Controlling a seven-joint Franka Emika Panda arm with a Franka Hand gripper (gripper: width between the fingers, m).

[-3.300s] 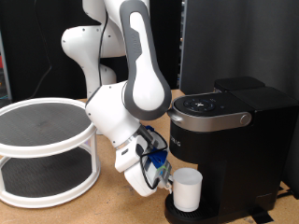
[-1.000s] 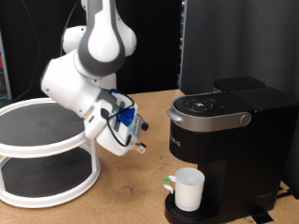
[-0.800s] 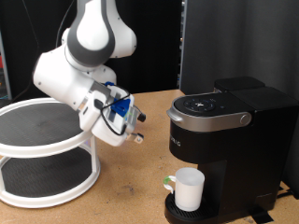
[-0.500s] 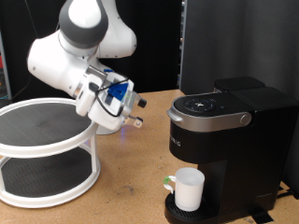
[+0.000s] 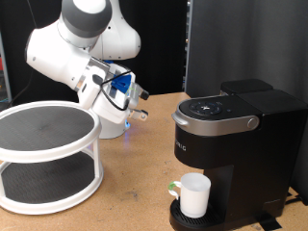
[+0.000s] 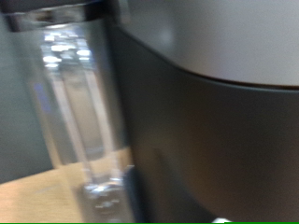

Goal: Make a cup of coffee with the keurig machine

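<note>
nearest the camera in the exterior view, the cup [image 5: 194, 195] stands upright on the round drip base of the keurig machine [image 5: 231, 144], under the brew head, its handle turned toward the view's left. nothing grips it. the machine's lid is down, and its silver-grey handle and top buttons face the view's left. on the view's left a white two-tier round rack [image 5: 46, 154] sits on the wooden counter [image 5: 135, 202], well apart from the machine.

farther back and higher, the tool [image 5: 136, 105] hangs in the air between the rack and the machine, above the counter, touching nothing. i see nothing between its fingers, and they are spread wide open. the wrist view is blurred; it shows only a dark curved body with a pale top and a clear upright cylinder, probably parts of the machine.

as i judge it, the cup is placed and the arm is repositioning. to do this well, the tool should pass clear of the rack's rim and approach the lid handle squarely, without brushing the cup.

compared with 3.3 s ago, the tool has left the cup, where it was low beside the drip base, and risen up and toward the view's left. the cup has stayed where it was.
</note>
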